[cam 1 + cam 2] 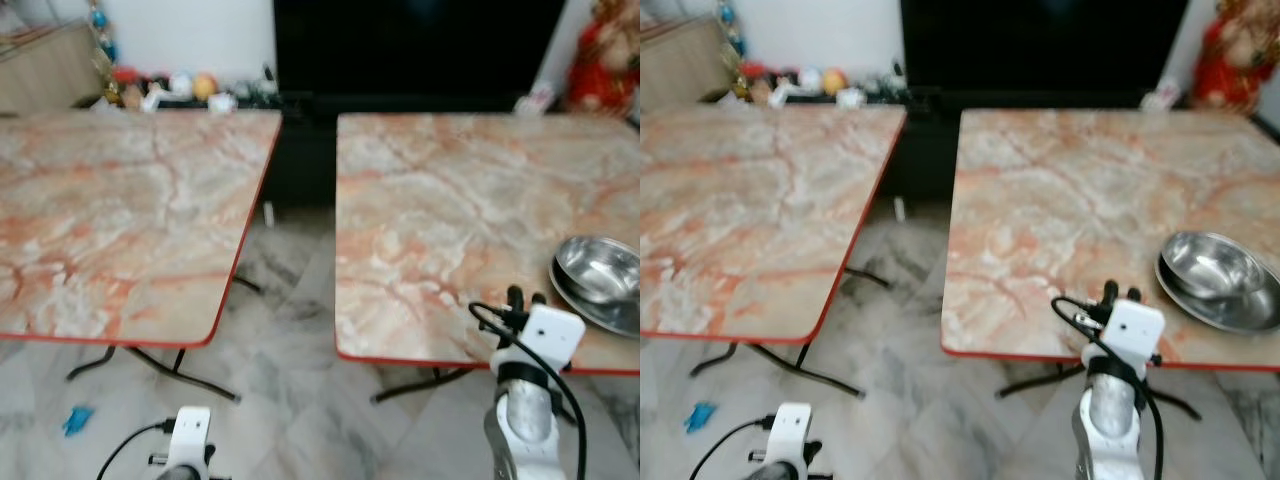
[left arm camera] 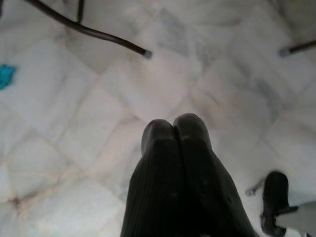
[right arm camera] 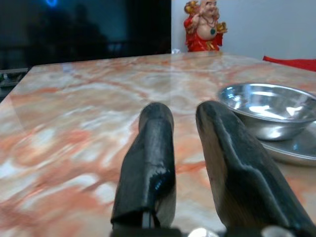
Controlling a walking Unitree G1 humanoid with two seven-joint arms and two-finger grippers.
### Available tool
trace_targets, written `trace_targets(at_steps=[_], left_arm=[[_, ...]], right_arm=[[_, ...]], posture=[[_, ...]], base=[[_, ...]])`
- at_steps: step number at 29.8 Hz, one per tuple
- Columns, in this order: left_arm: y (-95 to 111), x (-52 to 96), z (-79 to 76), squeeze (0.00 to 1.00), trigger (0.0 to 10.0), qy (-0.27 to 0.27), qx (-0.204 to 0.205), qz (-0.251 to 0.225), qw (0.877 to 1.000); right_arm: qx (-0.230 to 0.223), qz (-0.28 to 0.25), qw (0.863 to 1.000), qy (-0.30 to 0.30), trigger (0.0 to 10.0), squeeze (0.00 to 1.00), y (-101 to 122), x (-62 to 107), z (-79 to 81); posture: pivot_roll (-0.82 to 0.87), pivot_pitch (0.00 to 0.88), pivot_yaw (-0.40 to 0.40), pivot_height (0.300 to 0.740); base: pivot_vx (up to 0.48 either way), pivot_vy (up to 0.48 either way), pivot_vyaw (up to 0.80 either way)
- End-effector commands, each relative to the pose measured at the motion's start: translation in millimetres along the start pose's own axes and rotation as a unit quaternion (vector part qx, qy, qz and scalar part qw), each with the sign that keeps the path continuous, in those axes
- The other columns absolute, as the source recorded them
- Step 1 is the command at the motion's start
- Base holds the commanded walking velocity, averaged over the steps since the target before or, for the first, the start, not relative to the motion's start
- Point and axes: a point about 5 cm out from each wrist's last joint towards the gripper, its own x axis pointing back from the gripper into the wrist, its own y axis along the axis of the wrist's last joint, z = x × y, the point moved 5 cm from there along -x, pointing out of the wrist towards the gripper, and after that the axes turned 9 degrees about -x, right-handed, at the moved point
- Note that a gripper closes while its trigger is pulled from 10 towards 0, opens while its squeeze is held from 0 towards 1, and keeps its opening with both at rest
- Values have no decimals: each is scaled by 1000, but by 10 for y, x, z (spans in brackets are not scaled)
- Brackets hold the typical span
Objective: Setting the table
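At lower right the right gripper hovers parted beside the steel bowl; left gripper hangs closed at bottom left

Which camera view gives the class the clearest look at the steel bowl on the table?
The right wrist view: the bowl is close and sharp, sitting on a steel plate just beyond the open right gripper. The two head views show the bowl smaller and blurred from above, near the table's front right edge.
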Motion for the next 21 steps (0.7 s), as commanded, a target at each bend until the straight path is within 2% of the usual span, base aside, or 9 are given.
trace_targets(at_steps=[1, 21], left_arm=[[-160, 34, 63, 0, 10000, 7, -1, 25, 1000], [-163, 36, 100, 0, 10000, 11, 1, 25, 1000]], right_arm=[[-11, -5, 1000, 21, 10000, 0, 40, -9, 161], [-4, 42, 997, 64, 10000, 0, -211, 78, 315]], posture=[[34, 0, -8, 740], [40, 0, -6, 740]], base=[[0, 375, 0], [0, 372, 0]])
